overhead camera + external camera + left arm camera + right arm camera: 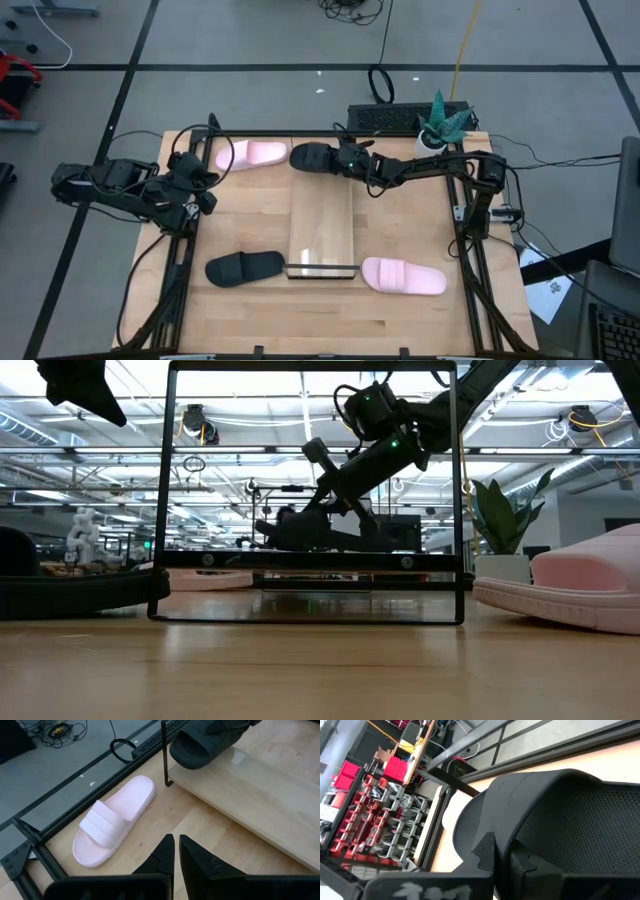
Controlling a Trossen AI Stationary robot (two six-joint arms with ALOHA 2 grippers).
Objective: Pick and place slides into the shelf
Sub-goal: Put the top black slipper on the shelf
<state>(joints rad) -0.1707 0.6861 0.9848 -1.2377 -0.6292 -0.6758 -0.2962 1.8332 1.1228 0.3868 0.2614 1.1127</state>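
Light-wood counter (250, 310) inside a dark frame; grey floor with black tape lines around it. Cables, a power strip and a potted plant (440, 125) sit past the far edge. Low view: workshop room behind, ceiling lights, the same plant at right.

Shelf (321, 225) lies mid-counter, its dark lip toward the near edge. Pink slide (250, 154) at far left of the shelf, on the counter. Black slide (245, 267) near left, just beside the lip. Second pink slide (402, 277) near right.

Right arm reaches across from the right side, extended low; right end effector (340, 157) is clamped on the second black slide (312, 156), held above the shelf's far end.

Left arm is folded at the left edge; left end effector (176, 851) has its fingers nearly together, holding nothing, above the counter near the far pink slide.
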